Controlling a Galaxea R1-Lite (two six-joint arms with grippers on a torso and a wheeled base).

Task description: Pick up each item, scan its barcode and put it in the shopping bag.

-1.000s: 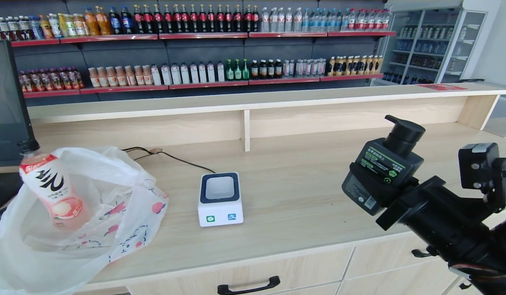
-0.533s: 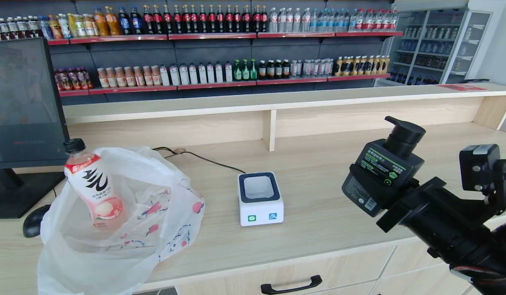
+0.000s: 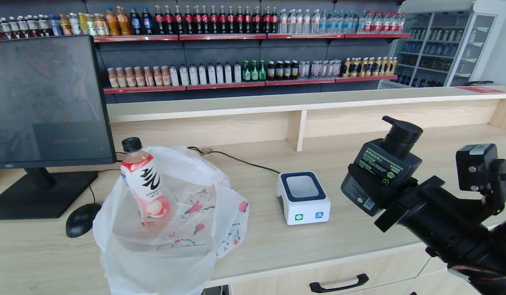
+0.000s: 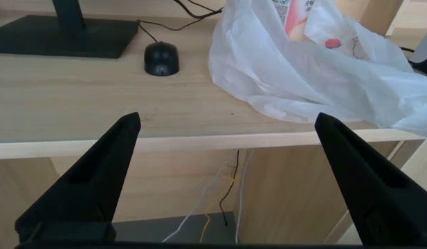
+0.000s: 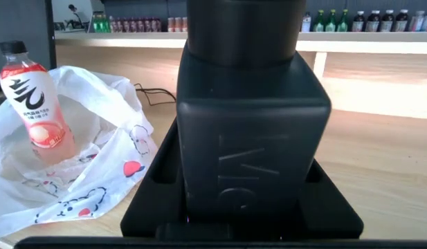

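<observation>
At 3 o'clock in head view, right gripper point(image 3: 394, 184) clamps black pump bottle point(image 3: 380, 170), green/white label + barcode sticker showing. Scanner point(image 3: 303, 197) centre; shopping bag point(image 3: 195, 233) w/ pink drink bottle point(image 3: 145, 188) at 8. Left wrist view: left gripper point(image 4: 227, 124) fingers apart, facing counter point(image 4: 95, 104) edge. Right wrist view: raised lettering on pump bottle's side.
</observation>
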